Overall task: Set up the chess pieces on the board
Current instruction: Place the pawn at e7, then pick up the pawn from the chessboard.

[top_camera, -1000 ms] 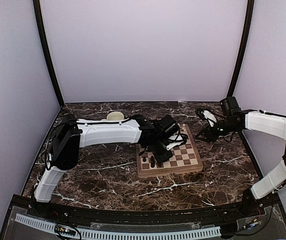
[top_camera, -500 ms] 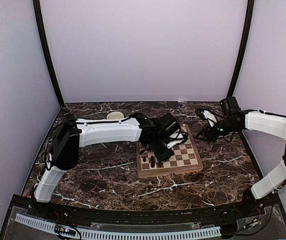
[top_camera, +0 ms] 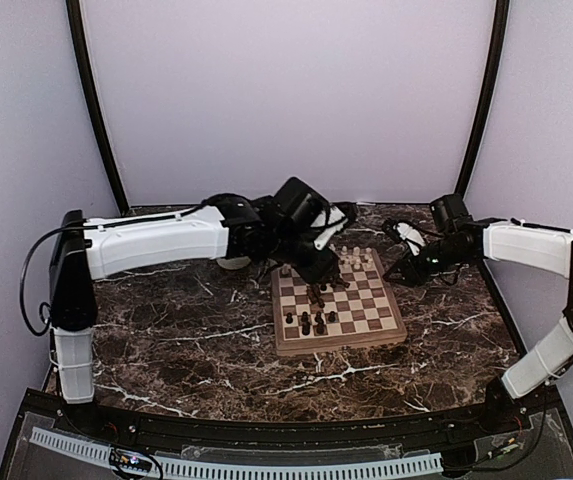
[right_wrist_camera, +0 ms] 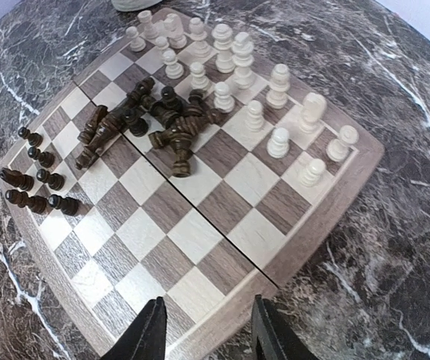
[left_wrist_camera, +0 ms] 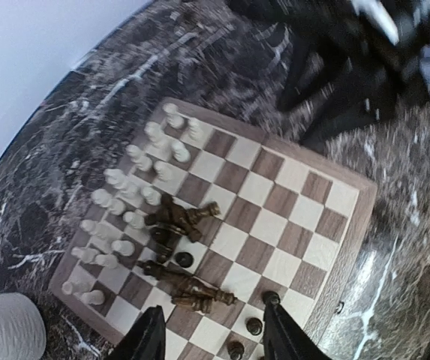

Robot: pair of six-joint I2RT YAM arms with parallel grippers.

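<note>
One board (right_wrist_camera: 192, 234) is seen lying flat on the marbled tabletop (right_wrist_camera: 365, 270), near its middle. Two sets of pieces are carried on it. About sixteen white pieces (right_wrist_camera: 278, 84) can be counted, all upright and ranged in two rows along one edge. The dark pieces (right_wrist_camera: 177, 139) are split into two groups. One is a tangled heap lying on its side on the squares just in front of the white rows, too jumbled to be counted. The other is a cluster of six standing at the opposite edge, toward one corner.

One cream mug (left_wrist_camera: 8, 326) is seen on the tabletop just beside the board's white-side corner.

Two grippers are in view. The left gripper (left_wrist_camera: 215, 341) is held above the board with its fingers spread apart and nothing between them. The right gripper (right_wrist_camera: 203, 334) is held off the board's far right corner, likewise spread and empty. No piece is touched by either.
</note>
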